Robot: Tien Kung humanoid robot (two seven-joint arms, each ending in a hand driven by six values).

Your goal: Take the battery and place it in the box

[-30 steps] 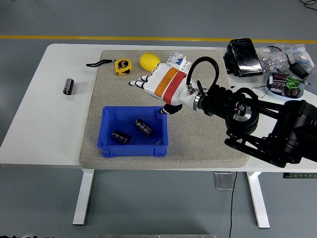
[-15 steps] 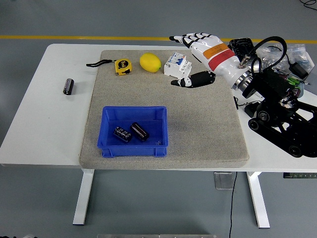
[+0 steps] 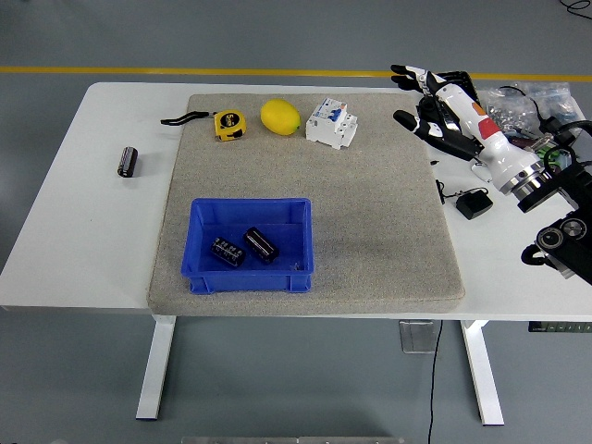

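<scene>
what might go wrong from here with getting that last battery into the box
The remaining battery lies on bare table far left of the mat, while the right hand is open at the far right; reaching across may be a stretch. It is a cylinder lying on its side, so a nudge could roll it. The blue box already holds two batteries, so a drop might bounce off them.

Table [image 3: 83, 231]: white. Mat [image 3: 388, 231]: grey-beige, speckled. Box [image 3: 205, 276]: solid blue, holding two black batteries [image 3: 244, 248] with pale markings. Third battery [image 3: 128, 161] on the table: black. Tape measure [image 3: 228, 124]: yellow and black, black strap. Lemon [image 3: 280, 117]: yellow. Breaker [image 3: 332, 122]: white with blue detail. Right hand [image 3: 447, 109]: white shell, orange and red bands, black fingers
</scene>
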